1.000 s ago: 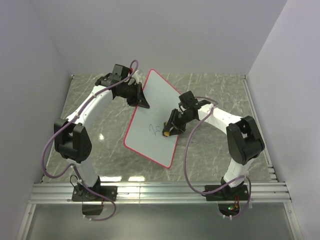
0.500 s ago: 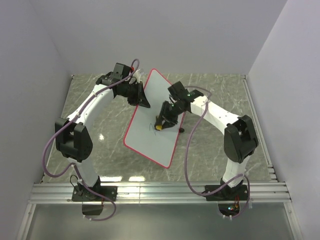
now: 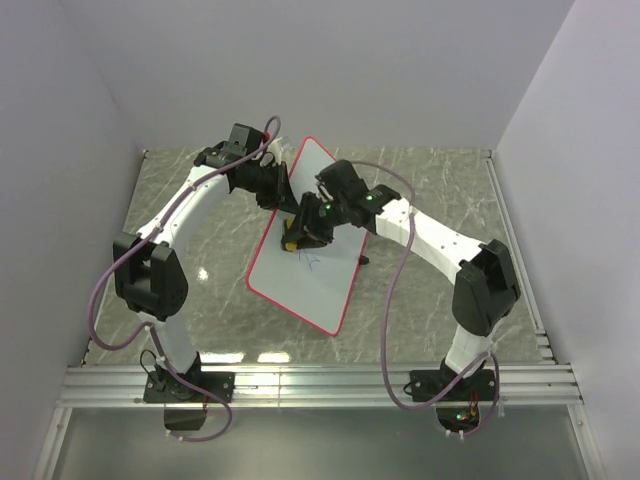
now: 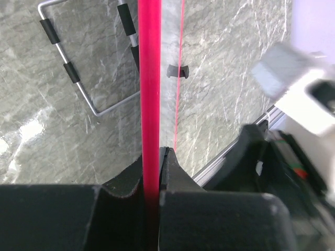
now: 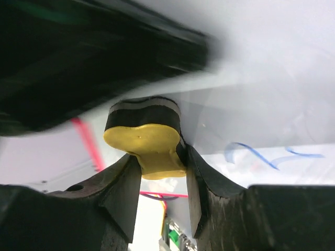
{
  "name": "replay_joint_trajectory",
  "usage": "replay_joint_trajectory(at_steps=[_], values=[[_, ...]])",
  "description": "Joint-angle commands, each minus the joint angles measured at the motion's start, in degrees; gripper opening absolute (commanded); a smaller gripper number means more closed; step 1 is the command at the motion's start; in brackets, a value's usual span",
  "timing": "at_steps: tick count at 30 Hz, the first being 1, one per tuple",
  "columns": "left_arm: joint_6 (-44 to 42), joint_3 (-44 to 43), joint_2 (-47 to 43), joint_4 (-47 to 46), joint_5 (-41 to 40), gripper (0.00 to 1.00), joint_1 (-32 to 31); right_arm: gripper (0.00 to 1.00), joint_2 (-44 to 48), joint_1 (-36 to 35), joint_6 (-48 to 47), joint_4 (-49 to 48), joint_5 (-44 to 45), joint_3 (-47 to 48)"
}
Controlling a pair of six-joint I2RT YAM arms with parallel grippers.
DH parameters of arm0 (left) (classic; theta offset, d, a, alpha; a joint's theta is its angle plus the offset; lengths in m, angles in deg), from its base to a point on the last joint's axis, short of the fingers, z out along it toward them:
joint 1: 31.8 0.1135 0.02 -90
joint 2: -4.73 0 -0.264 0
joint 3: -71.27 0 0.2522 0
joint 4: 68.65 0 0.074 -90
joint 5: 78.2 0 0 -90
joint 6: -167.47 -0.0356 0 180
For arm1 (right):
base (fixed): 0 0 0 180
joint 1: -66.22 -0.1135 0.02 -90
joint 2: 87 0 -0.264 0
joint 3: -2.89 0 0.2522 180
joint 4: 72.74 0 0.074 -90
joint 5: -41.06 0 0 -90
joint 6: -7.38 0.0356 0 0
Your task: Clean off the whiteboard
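Since a second ago your right gripper (image 3: 297, 236) has moved a short way from the board's middle to its left side, just beside the left gripper (image 3: 283, 200), which has not shifted. The right jaws are clamped on a yellow-and-black eraser (image 5: 148, 141), its black face toward the board, though you cannot tell from the wrist view whether it touches. The left jaws are pinched tight on the red-pink rim (image 4: 150, 78), seen edge-on from that wrist. The whiteboard (image 3: 322, 285) sits mid-table between the two arms, turned diagonally, one corner toward the back wall. Its surface is white and glossy with rounded corners. A few thin blue strokes (image 3: 308, 261) remain just near-side of the eraser, and they show clearly in the right wrist view too. One small black foot (image 3: 363, 260) pokes out at the right edge. The left wrist view also shows a bent wire frame (image 4: 78, 68) with black sleeves lying on the table past the rim. Nearest you runs a ribbed aluminium rail (image 3: 320, 385) carrying both arm bases. Beyond it is the grey-green marbled tabletop (image 3: 430, 290), closed in by plain pale walls (image 3: 380, 70) on three sides.
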Motion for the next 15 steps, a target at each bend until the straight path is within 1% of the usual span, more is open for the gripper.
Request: replay_joint_trajectory(at_steps=[1,3,4,7,15], values=[[-4.9,-0.1,2.7,2.8,-15.9,0.00,-3.3,0.00,-2.2,0.1,-1.2,-1.0,6.3,-11.2],[-5.0,0.5,2.1,2.3,-15.8,0.00,-3.3,0.00,0.5,0.9,-1.7,-2.3,7.6,-15.8],[-5.0,0.9,1.9,2.2,-15.7,0.00,-3.3,0.00,1.4,1.1,-1.5,-3.8,8.4,-20.2],[-4.7,2.3,1.5,1.5,-15.4,0.00,-3.3,0.00,2.4,2.1,-0.8,-6.4,8.5,-25.6],[-4.6,1.3,1.5,2.3,-15.8,0.00,-3.3,0.00,-1.8,2.5,-1.0,-4.1,9.5,-25.6]])
